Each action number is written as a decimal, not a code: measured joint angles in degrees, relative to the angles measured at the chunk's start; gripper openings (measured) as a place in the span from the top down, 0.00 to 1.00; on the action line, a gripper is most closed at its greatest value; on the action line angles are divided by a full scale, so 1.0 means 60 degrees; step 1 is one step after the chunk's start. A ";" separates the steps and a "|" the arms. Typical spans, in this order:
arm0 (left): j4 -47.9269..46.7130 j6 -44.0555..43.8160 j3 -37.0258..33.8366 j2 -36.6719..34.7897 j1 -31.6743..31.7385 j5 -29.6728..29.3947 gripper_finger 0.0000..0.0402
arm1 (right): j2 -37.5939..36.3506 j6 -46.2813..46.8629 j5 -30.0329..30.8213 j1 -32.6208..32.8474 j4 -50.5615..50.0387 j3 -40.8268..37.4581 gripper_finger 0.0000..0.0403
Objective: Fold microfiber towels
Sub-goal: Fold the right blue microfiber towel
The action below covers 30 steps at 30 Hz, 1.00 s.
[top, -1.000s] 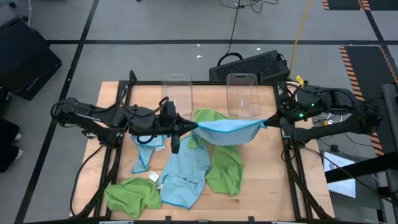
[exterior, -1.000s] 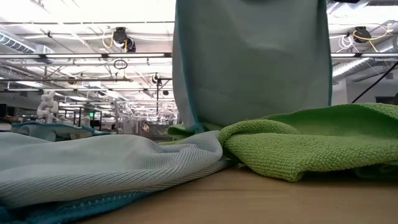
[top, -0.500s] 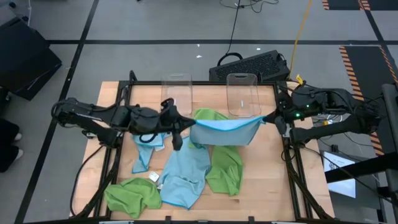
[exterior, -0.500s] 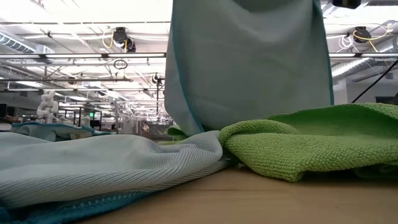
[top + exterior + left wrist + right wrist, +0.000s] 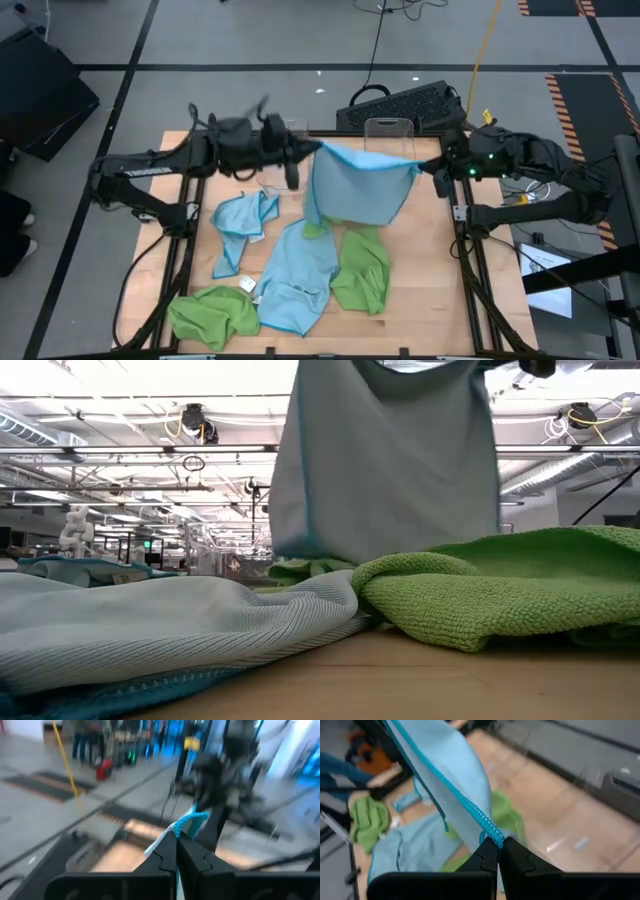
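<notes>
A light blue microfiber towel [image 5: 360,190] hangs spread between my two grippers above the far half of the table; the low view shows it as a hanging sheet [image 5: 385,460]. My left gripper [image 5: 312,152] is shut on its left top corner and my right gripper [image 5: 422,166] is shut on its right top corner. Other towels lie crumpled on the table: light blue ones [image 5: 245,225] [image 5: 295,280] and lime green ones [image 5: 360,270] [image 5: 210,312]. My left gripper pinches the towel's top corner [image 5: 187,822] by its teal stitched edge between its two shut fingers, coming level from the table's left. The towel hangs below and away from the fingers. My right gripper pinches the opposite top corner [image 5: 492,834] at the stitched hem between its shut fingers, coming from the table's right and slanting down. The top edge runs nearly taut between the two grippers, and the sheet hangs below it.
Two clear plastic bins [image 5: 390,140] [image 5: 283,128] stand at the table's far edge, close behind the hanging towel. A dark case with a handle lies on the floor beyond the table. Black frame rails [image 5: 185,240] run along the left and right sides.
My left gripper has swung toward the table's far edge, carrying its corner of the light blue towel. The right gripper has shifted a little the same way and turned. The towel has moved toward the far edge, and its lower edge has risen off the towels lying below it.
</notes>
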 joint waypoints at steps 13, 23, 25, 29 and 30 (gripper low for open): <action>-0.3358 -0.0633 0.0011 -0.1213 -0.0376 0.3224 0.99 | -0.0895 0.0150 -0.1358 -0.0279 -0.1056 0.0000 1.00; -0.5084 -0.1322 -0.0700 -0.1089 -0.1581 0.2355 0.99 | -0.0971 0.0402 -0.2243 -0.0279 -0.1182 -0.0004 1.00; -0.4815 -0.1616 -0.1097 -0.1089 -0.1715 0.2204 0.99 | -0.0917 0.0366 -0.2415 -0.0279 -0.1273 -0.0004 1.00; -0.4088 -0.1927 -0.1816 -0.1064 -0.1830 0.1860 0.99 | -0.0907 0.0329 -0.2394 -0.0279 -0.1322 -0.0004 1.00; -0.3800 -0.1897 -0.1921 -0.1068 -0.1840 0.1716 0.99 | -0.0902 0.0329 -0.2186 -0.0279 -0.1263 -0.0004 1.00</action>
